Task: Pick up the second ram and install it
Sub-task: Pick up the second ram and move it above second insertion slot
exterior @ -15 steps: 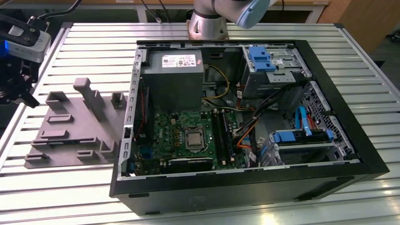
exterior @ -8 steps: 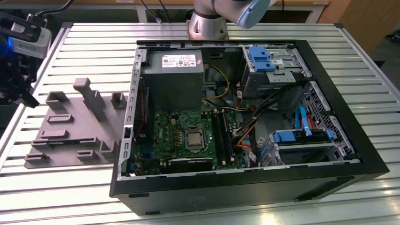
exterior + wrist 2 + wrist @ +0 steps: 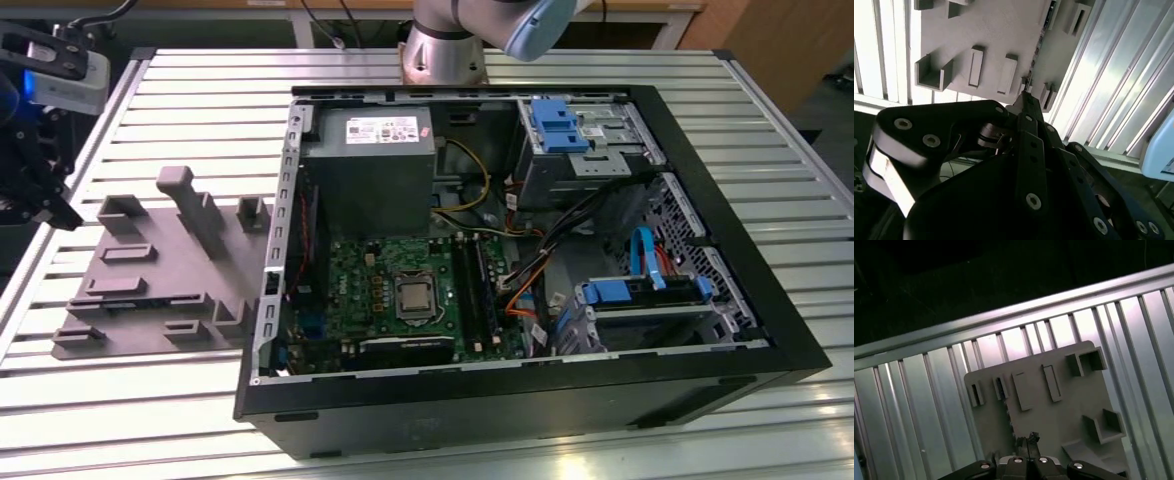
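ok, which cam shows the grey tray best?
The exterior view: the whole grey tray shows, upright blocks included, to the exterior view's left of the PC case. The first wrist view sees most of the tray from above; in the second wrist view the gripper covers part of the tray.

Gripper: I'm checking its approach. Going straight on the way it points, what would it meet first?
Probably the tray, near the thin ram standing on edge in it; the gripper points there in both wrist views. Depth is unclear, so the ram might come first.
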You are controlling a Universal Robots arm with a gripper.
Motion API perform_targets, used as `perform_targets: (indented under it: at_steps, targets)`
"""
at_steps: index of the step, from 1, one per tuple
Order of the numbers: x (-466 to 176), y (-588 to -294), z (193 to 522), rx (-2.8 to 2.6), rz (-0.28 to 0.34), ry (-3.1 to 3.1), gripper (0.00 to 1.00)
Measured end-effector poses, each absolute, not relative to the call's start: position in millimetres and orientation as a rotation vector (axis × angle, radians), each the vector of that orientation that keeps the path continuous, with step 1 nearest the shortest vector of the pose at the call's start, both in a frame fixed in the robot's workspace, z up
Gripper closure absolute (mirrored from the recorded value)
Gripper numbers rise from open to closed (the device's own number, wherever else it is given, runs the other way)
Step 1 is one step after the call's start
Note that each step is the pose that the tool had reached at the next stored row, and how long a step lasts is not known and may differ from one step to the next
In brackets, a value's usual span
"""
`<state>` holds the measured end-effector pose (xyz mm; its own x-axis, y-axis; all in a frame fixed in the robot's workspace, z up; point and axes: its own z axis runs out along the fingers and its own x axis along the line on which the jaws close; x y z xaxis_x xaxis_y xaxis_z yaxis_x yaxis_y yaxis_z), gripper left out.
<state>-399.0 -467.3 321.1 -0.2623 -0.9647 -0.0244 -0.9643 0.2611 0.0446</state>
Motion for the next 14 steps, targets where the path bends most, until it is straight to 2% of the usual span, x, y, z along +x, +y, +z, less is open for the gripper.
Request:
perform_targets:
  at_steps: [14]
  targets:
    - [-399.0,-467.3,320.6,2.16,-0.077,-2.262,0.89]
